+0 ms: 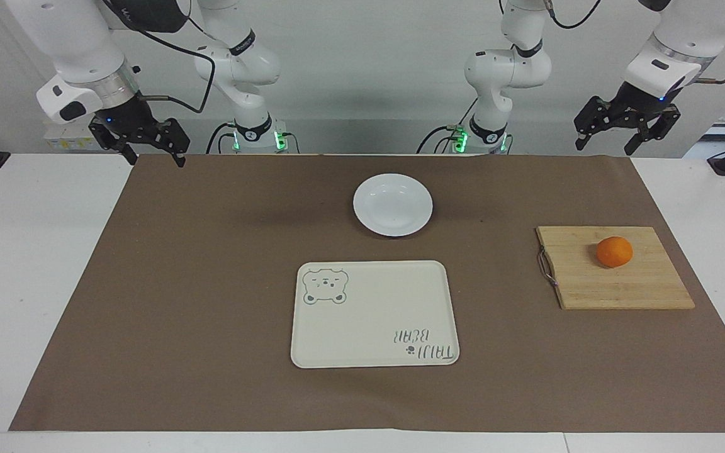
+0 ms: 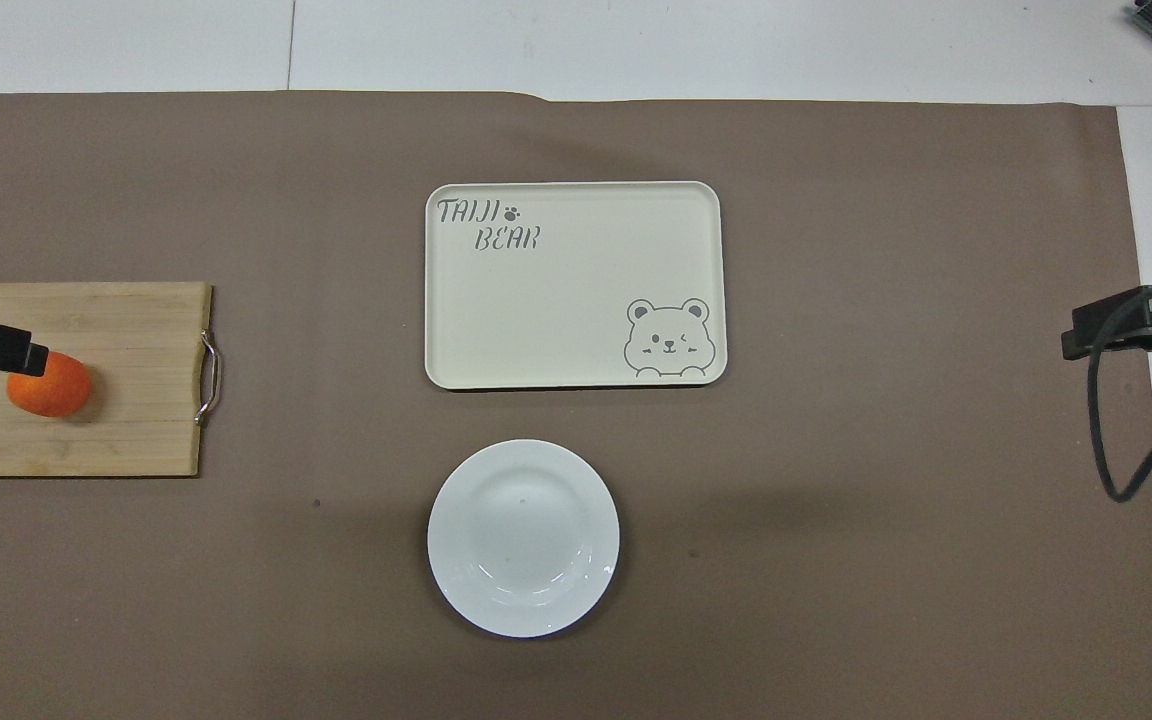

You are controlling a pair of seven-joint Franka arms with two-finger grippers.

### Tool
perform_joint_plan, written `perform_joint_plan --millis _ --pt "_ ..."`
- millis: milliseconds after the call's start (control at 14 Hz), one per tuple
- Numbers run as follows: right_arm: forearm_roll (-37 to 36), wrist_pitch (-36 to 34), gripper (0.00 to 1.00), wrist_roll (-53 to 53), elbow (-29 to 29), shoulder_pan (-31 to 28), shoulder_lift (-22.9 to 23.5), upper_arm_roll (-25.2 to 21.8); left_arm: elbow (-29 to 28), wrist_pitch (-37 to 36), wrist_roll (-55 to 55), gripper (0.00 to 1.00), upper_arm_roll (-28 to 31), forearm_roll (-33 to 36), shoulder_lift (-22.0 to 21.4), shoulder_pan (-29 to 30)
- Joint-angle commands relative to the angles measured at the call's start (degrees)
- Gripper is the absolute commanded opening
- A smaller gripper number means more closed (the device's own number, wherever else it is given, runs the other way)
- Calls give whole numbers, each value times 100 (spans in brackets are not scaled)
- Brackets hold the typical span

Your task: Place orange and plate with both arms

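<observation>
Resting on board (image 1: 614, 283) – orange (image 1: 614, 251); plate (image 1: 393, 205), tray (image 1: 374, 314) bare – both claws spread

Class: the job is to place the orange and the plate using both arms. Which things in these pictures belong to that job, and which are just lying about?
Belong to the job:
- orange
- plate
- left gripper, open
- right gripper, open

Just lying about:
- cutting board under the orange
- bear tray
- brown mat

Plate, tray and board on the table mat

The plate (image 1: 393, 205) lies nearer the robots than the tray (image 1: 374, 314); the orange (image 1: 614, 251) sits on the cutting board (image 1: 614, 283), toward the left arm's end.
</observation>
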Motion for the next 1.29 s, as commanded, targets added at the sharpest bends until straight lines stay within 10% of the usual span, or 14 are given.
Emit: perform_joint_plan --millis 0,1214 --pt "144 -75 100 48 26 -65 -20 37 -106 -36 4 100 -42 39 -116 -11" --pt "144 -75 100 48 26 -65 -20 45 -106 -36 4 100 -33 39 -116 59"
